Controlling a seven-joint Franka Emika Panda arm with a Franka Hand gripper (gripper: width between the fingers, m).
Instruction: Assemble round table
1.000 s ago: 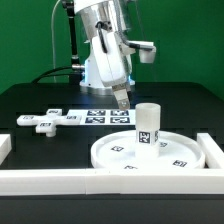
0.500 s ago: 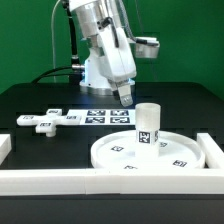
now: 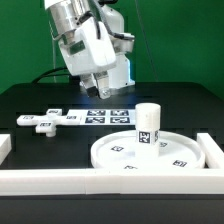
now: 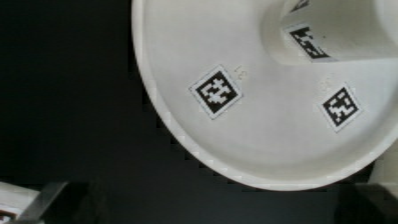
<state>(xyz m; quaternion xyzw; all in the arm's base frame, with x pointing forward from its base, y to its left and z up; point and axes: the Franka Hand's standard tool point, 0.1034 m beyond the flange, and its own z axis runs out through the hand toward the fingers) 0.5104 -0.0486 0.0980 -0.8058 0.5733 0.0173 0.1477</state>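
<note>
Reading the exterior view as a clock face with twelve at the far side, a white wall of smooth plastic runs along the six o'clock edge, nearest the camera. Just behind it, at about five o'clock, lies the disc, large, round, white and flat with a raised rim, resting on the matt black table. The leg, a short white cylinder, stands upright on the disc, at about its centre. Black-and-white square tags dot the disc's face and the leg's side. At nine o'clock from the disc, well apart from it, the cross-shaped foot piece lies flat on the table. The marker board, thin and white, lies beside it toward the middle. Above the marker board hangs the gripper, its jaws spread wide and empty, touching nothing. The disc and leg sit at about four o'clock from it, lower and nearer the camera, and the foot piece at about eight o'clock. Behind and above rises the arm, white and grey, against a green backdrop. The wrist view shows none of the arm or foot piece. It looks down at a slant on the disc, whose curved rim and smooth face fill most of the picture. Two of the disc's tags show large, with part of the leg beside them. A pale blurred shape in one corner cannot be identified.
</note>
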